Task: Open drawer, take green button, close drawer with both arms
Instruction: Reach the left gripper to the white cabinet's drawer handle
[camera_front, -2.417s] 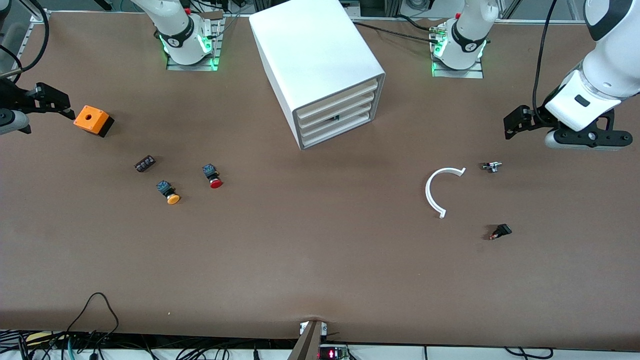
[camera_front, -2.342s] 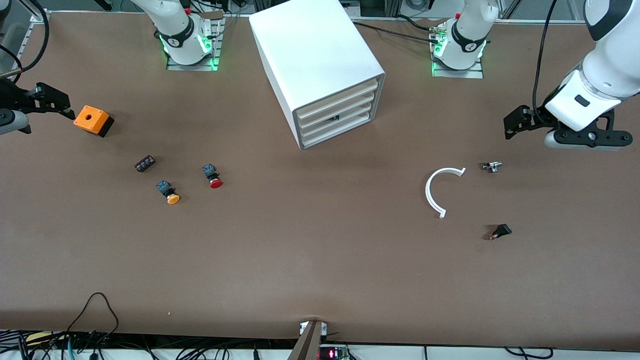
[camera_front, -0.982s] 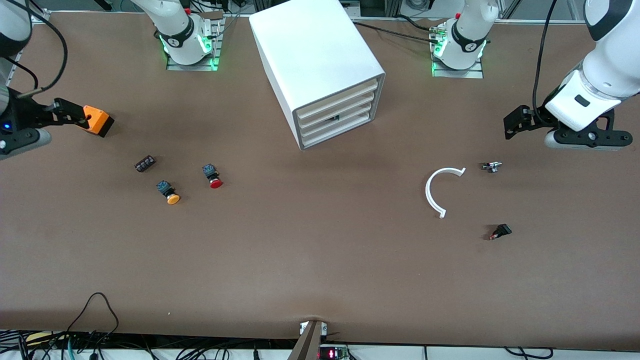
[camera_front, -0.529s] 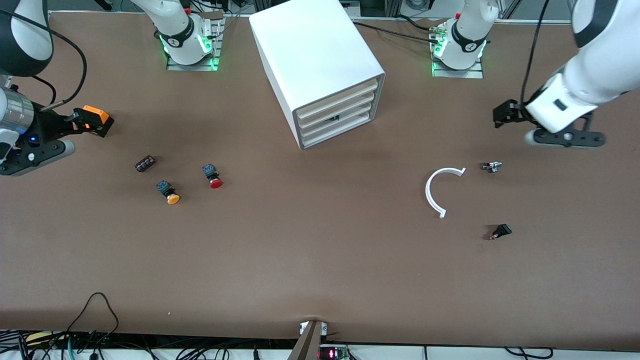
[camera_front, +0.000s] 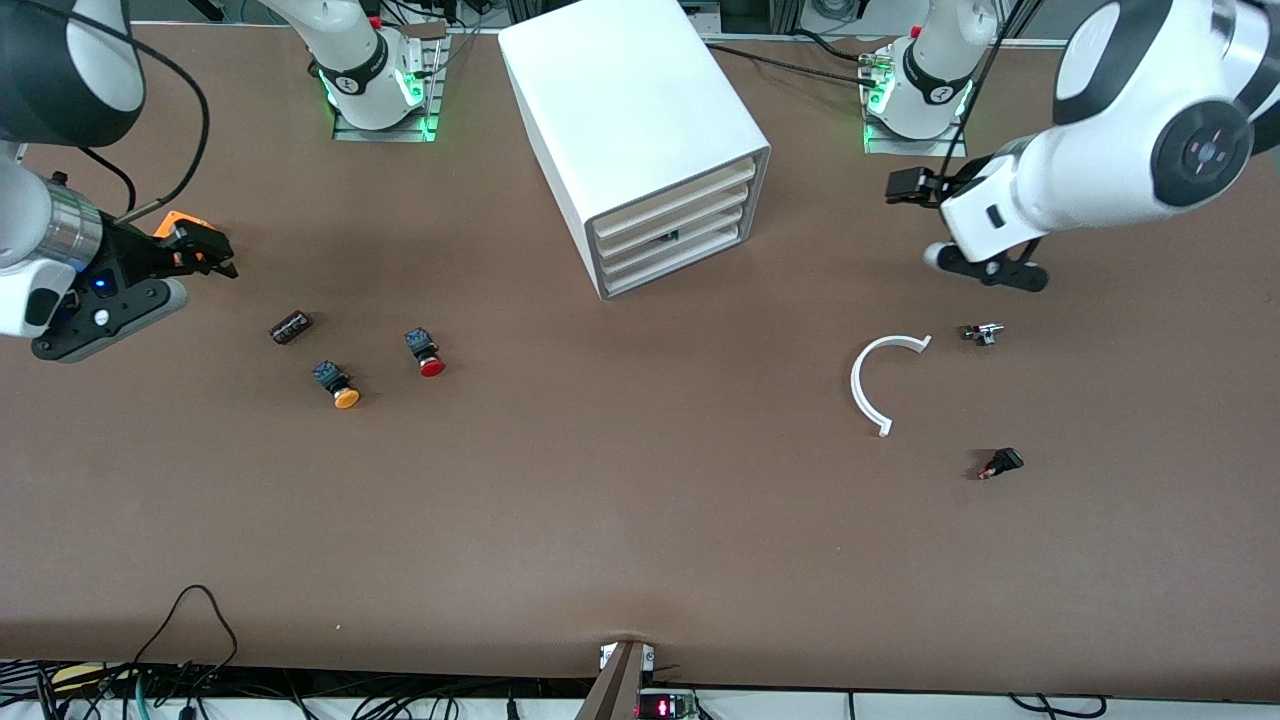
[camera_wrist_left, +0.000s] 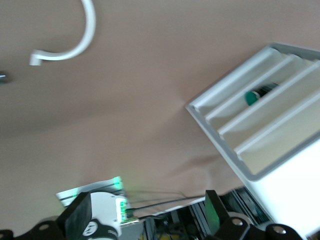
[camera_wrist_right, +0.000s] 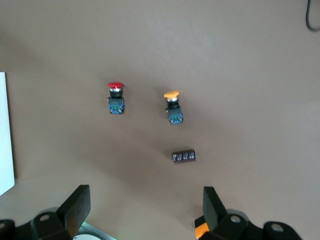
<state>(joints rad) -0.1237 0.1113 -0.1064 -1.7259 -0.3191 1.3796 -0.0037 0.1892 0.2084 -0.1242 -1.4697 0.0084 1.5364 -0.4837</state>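
The white cabinet (camera_front: 640, 120) stands at the middle of the table, its four drawers shut. Through the gap above one middle drawer (camera_front: 700, 232) the green cap of the button (camera_wrist_left: 251, 97) shows; in the front view it is only a dark speck (camera_front: 668, 237). My left gripper (camera_front: 908, 186) hangs open over bare table beside the cabinet, toward the left arm's end, with nothing between its fingers (camera_wrist_left: 212, 212). My right gripper (camera_front: 205, 250) is open above the orange box (camera_front: 178, 220), holding nothing; its fingertips (camera_wrist_right: 79, 202) frame bare table.
A red-capped button (camera_front: 427, 354), an orange-capped button (camera_front: 340, 388) and a small black block (camera_front: 289, 327) lie toward the right arm's end. A white C-shaped ring (camera_front: 868, 385), a small metal part (camera_front: 983, 333) and a black part (camera_front: 1002, 462) lie toward the left arm's end.
Both arms have swung in toward the cabinet. The right gripper has come over the orange box, the left gripper has moved from the table's end to nearer the cabinet. Both stay open.
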